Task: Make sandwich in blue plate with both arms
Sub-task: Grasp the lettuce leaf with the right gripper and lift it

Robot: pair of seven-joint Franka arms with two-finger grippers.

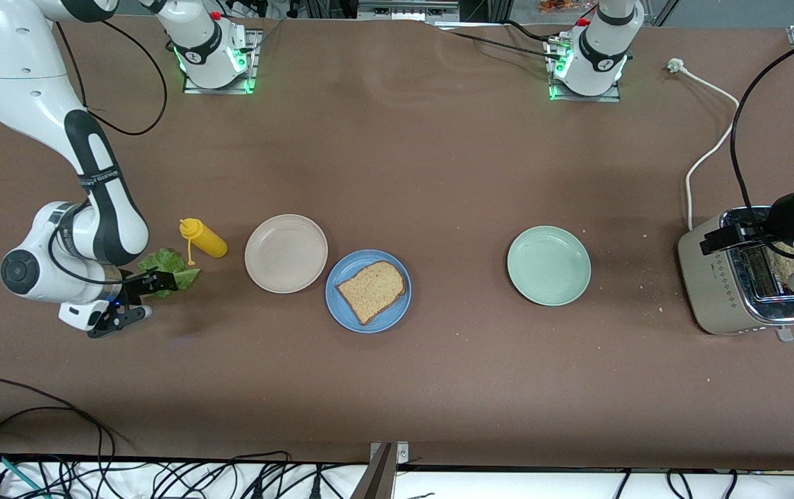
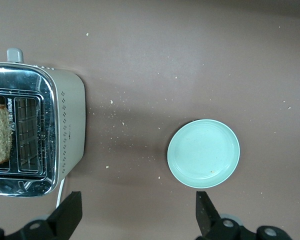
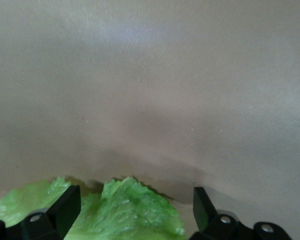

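Already the blue plate (image 1: 367, 291) on the desk (image 1: 438, 173) carried one toast slice (image 1: 372, 291). Over the toaster (image 1: 743, 277), the left pincer (image 2: 140, 212) gaped wide, while the right pincer (image 1: 134, 300) spread around the lettuce leaf (image 1: 161, 267) by the mustard bottle (image 1: 204, 238). That leaf looked limp and tearable, best pinched gently at its thicker middle.

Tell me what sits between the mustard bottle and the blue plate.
In the front view, the cream plate lies between the mustard bottle and the blue plate, its rim close beside the blue one. It holds nothing.
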